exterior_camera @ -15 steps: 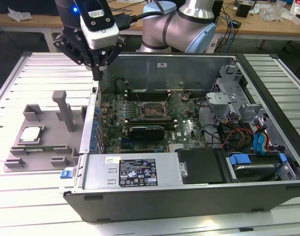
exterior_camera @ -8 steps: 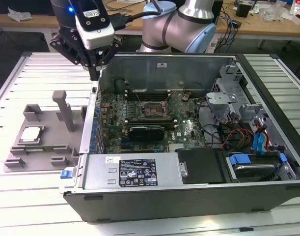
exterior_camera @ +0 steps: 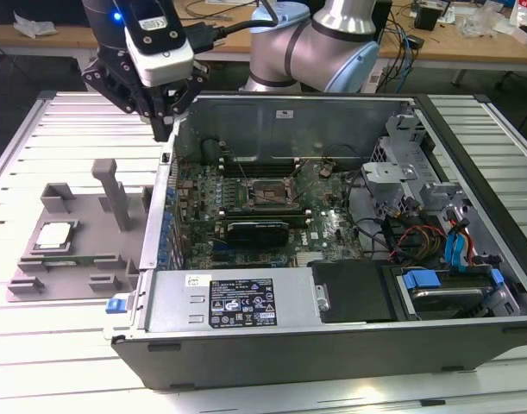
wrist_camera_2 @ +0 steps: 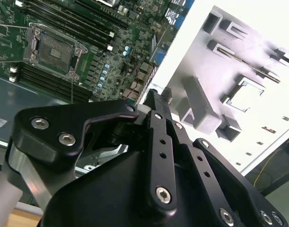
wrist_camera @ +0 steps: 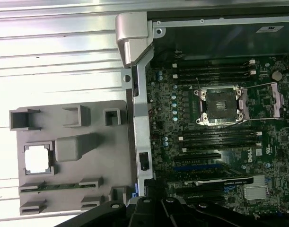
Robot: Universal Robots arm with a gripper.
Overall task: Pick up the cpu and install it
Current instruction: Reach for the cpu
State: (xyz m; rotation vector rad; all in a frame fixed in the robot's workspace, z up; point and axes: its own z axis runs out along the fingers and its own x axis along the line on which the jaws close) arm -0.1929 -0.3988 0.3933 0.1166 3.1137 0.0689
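The cpu is a small square chip with a pale metal top. It lies in a pocket of the grey plastic tray, at the exterior view's left of the open computer case. In the first wrist view the cpu sits in the same pocket. The black socket frame on the motherboard stands open with its bracket lifted, and the first wrist view shows the socket bare. My gripper hangs above the case's left wall, between tray and socket. Its fingers are shut with nothing in them.
The case's left wall stands between the tray and the motherboard. A tall grey post rises from the tray. A black expansion card lies just in front of the socket. Drive cages and cables fill the case's right side.
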